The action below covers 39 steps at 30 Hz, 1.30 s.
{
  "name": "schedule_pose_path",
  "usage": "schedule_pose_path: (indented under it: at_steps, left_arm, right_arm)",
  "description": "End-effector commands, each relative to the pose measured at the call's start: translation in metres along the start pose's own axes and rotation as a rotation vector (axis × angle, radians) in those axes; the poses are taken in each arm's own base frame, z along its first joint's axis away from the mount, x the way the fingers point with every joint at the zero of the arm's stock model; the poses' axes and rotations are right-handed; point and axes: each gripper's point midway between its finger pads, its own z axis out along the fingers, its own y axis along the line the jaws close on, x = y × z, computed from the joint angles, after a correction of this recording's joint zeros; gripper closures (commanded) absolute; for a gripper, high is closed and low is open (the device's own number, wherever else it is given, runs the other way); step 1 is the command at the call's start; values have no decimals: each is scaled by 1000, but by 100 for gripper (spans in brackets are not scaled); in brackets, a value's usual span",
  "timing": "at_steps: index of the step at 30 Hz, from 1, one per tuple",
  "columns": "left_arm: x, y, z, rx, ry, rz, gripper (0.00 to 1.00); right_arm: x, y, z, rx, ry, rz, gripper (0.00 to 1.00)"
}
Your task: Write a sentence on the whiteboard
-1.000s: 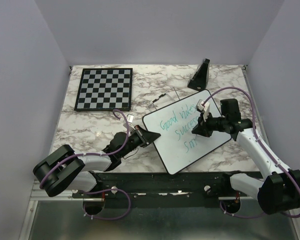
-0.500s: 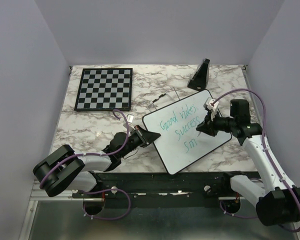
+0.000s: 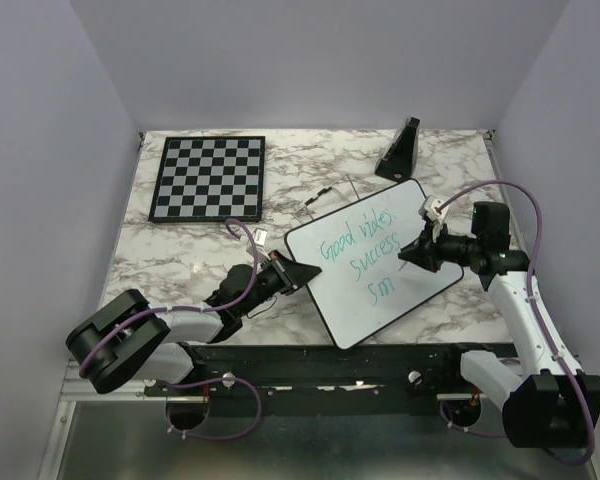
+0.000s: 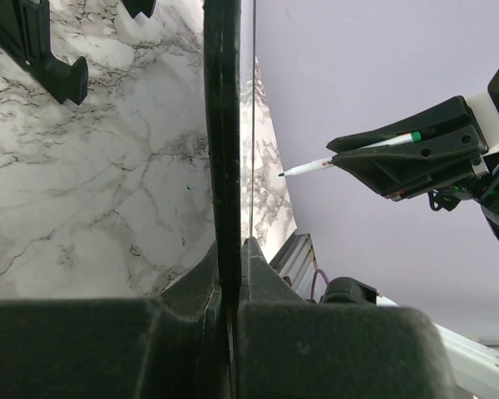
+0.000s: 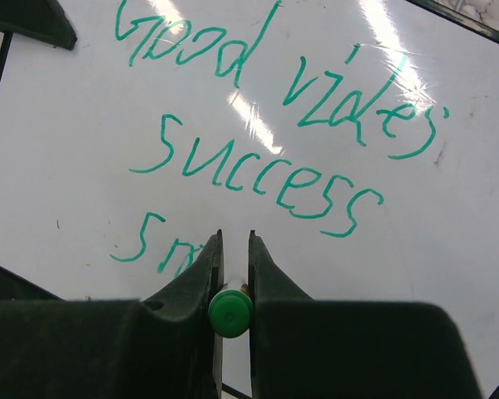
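Two full lines and a started third make up the sentence (image 3: 363,255) so far: "Good vibes", "Success" and only "Sm", all in green across the middle of the whiteboard (image 3: 348,318), which lies at a slant right of centre in the overhead view. Over the last second the right pincer (image 3: 412,256) has slid from above the lower words toward the right side of the frame, and no letter has been added after "Sm" in that time. It is clamped on the marker (image 5: 230,313), whose green end cap sits between the two fingers at the bottom of the right wrist view, with the words spread out above it. In the left wrist view, which looks along the whiteboard's edge (image 4: 222,125), the marker (image 4: 308,169) points at the writing face with its tip clearly apart from it, so the pen is lifted, not drawing. The left pincer (image 3: 296,273) is closed on the board's left edge, at the same spot as a second ago, pinning it in place. I read this as a pause or a shift between strokes: the last word looks unfinished, and the tip would need to come back down just past the "m" for the writing to go on.
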Motion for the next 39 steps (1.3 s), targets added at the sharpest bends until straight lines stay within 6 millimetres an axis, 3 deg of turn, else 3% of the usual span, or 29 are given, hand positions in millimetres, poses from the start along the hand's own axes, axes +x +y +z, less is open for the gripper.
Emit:
schedule_pose_path:
  at_steps: [1,9,24,39]
  left_arm:
    - [-8,-29,-1,122,-31,44,100]
    - [-10,-32,-2,125,-34,44,100]
    - [-10,-33,0,126,-35,33,100]
    - [-8,-32,2,125,-29,26,100]
  right_arm:
    - [-8,10,0,-67,-66,-61,100]
    - [-10,22,-2,-122,-102,-115,99]
    - [7,2,7,-69,-56,-54,99]
    - [16,-5,18,-51,-58,-27,99]
